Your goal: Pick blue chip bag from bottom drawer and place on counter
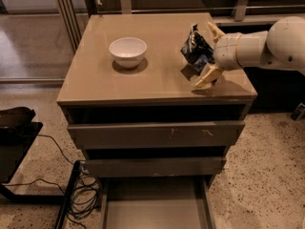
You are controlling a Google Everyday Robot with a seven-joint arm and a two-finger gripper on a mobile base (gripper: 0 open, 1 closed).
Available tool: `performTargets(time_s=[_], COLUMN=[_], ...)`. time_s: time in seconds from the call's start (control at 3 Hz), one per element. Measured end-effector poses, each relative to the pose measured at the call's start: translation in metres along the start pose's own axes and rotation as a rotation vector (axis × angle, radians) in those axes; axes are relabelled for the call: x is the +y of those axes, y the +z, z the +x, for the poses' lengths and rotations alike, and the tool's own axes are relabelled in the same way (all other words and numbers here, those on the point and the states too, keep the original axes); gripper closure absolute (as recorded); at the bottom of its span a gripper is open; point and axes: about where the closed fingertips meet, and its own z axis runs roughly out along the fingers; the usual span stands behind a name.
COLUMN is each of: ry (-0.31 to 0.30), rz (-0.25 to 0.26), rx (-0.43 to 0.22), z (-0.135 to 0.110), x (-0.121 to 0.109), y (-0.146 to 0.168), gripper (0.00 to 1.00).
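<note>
The blue chip bag (194, 49) stands crumpled on the right part of the counter (157, 82). My gripper (209, 54) is right beside it on its right, low over the counter. It is open: one pale finger points up behind the bag and the other (207, 77) rests near the counter in front of it, spread wide apart and not clamping the bag. The bottom drawer (155, 206) is pulled out at the foot of the cabinet, and its grey inside shows nothing in it.
A white bowl (127, 51) stands on the left half of the counter. The two upper drawers (155, 135) are slightly ajar. A black stand (14, 128) and loose cables (83, 192) lie on the floor to the left. A rail runs behind the cabinet.
</note>
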Motion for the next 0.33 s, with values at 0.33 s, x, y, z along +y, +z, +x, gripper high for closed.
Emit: performTargets(time_s=[0.33], ry=[0.000], rz=[0.000], rx=[0.000], z=[0.0000], x=[0.0000], y=[0.0000], gripper=[0.00])
